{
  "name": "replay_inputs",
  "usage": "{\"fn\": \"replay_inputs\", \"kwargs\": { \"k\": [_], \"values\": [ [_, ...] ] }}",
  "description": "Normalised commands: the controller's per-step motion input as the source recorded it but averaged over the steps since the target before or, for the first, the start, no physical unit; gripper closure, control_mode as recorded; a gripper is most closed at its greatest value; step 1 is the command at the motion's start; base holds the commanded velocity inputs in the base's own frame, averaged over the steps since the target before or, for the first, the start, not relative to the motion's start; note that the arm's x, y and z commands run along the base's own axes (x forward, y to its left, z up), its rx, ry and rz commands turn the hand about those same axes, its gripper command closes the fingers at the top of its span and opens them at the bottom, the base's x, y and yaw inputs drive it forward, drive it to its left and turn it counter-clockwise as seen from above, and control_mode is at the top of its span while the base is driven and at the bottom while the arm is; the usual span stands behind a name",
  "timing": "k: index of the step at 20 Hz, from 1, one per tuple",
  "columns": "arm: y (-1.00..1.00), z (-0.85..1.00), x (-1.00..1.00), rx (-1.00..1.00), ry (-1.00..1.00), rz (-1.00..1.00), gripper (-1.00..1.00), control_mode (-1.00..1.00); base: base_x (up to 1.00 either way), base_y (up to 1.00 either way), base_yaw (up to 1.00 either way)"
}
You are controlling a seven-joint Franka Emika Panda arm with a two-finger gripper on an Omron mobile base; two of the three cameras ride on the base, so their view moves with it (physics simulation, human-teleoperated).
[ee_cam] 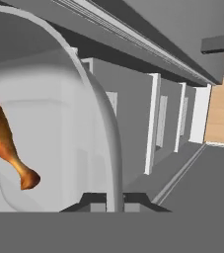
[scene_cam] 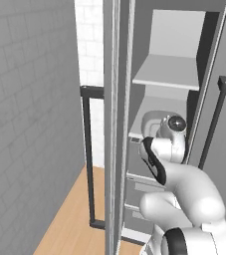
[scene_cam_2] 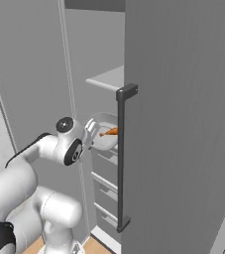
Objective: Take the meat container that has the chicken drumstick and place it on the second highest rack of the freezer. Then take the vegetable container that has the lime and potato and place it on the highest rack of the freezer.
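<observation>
Our gripper (ee_cam: 114, 201) is clamped on the rim of the meat container (ee_cam: 59, 128), one finger either side of its thin wall, so we can carry the tray without touching the food. The chicken drumstick (ee_cam: 2, 143) lies inside the tray, just off from the fingers (bone end nearest them). We hold the container tilted inside the open freezer (scene_cam_2: 183, 124), at the front edge of the second highest rack (scene_cam: 152, 117), just below the highest rack (scene_cam: 167, 72), probably for sliding it in.

A glossy white rounded arm (scene_cam: 194, 194) with dark joint bands and round caps.
</observation>
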Motion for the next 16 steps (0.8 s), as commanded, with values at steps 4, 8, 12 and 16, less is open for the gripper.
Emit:
{"fn": "replay_inputs", "kwargs": {
  "k": [4,8,12,16],
  "values": [
    [0.0,0.02,0.02,0.0,-0.01,0.07,1.0,-1.0,0.0,0.0,0.0],
    [-0.08,0.0,0.24,0.0,0.0,0.0,1.0,-1.0,0.0,0.0,0.0],
    [-0.07,0.0,0.35,0.0,-0.01,0.0,1.0,-1.0,0.0,0.0,0.0],
    [-0.16,0.01,0.28,0.0,-0.01,0.0,1.0,-1.0,0.0,0.0,0.0]
  ]
}}
